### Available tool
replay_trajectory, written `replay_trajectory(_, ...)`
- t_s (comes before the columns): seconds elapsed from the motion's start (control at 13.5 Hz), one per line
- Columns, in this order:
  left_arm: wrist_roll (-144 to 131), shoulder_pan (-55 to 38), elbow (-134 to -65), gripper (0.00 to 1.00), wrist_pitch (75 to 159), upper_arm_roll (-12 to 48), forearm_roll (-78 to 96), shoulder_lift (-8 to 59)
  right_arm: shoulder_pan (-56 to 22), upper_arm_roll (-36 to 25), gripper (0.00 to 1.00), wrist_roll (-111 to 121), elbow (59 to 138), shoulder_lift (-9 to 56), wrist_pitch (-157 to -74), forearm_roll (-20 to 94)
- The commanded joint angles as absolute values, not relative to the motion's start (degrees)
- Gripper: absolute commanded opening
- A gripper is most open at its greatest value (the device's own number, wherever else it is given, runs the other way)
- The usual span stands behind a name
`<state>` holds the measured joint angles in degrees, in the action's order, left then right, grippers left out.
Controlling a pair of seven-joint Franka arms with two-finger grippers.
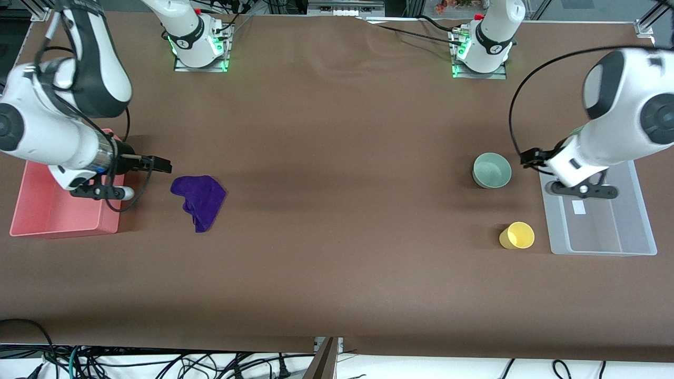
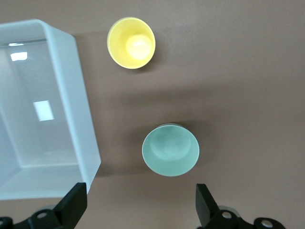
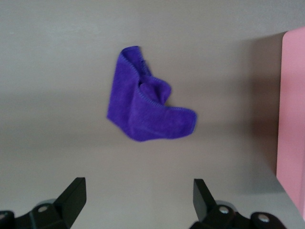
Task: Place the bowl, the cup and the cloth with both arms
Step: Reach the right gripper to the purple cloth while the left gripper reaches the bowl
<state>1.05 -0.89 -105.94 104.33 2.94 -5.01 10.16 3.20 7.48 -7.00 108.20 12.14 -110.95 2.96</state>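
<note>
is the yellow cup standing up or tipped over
Upright. The cup shows its round rim and inner bottom from above in the left wrist view, and it stands on the table beside the clear bin.

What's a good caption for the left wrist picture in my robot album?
Open left gripper hovering above the mint-green bowl, yellow cup and clear bin.

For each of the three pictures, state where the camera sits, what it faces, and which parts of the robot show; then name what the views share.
Front view: high across the table, facing both bases; shows both arms, cloth, bowl, cup, pink bin, clear bin.
Left wrist view: looks down past the open left gripper at bowl, cup and clear bin.
Right wrist view: looks down past the open right gripper at cloth and pink bin edge.
Shared: each wrist view repeats things from the front view; the wrist views share only the table.
</note>
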Motion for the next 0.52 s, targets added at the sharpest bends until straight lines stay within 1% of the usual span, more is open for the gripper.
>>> replay_trajectory(0.0,3.52,0.96,-112.74,1.0,109.59,3.34,-5.1,8.0,3.69,7.91,0.99,-7.29,115.21,12.3,-119.24,-0.25)
replay_trajectory(0.07,3.52,1.23,-115.2,1.0,111.43,3.34,-4.31,7.48,3.69,7.91,1.0,-7.29,116.7,13.09,-121.53,-0.26)
replay_trajectory(0.22,3.6,2.8,-123.53,1.0,120.71,3.34,-3.43,6.33,3.6,7.91,1.0,-7.3,119.78,14.49,-126.8,-0.26)
replay_trajectory(0.3,3.78,4.12,-128.62,1.0,126.33,3.43,-2.04,6.24,3.6,7.82,1.0,-7.29,119.97,16.24,-128.91,-0.26)
replay_trajectory(0.37,6.39,4.39,-132.06,1.0,131.0,3.34,-1.76,6.76,3.52,7.82,1.0,-7.21,119.97,17.74,-131.28,-0.26)
replay_trajectory(0.45,8.33,4.57,-133.93,1.0,134.35,3.34,-1.15,7.64,3.43,7.82,1.0,-7.03,120.06,19.23,-134.01,-0.26)
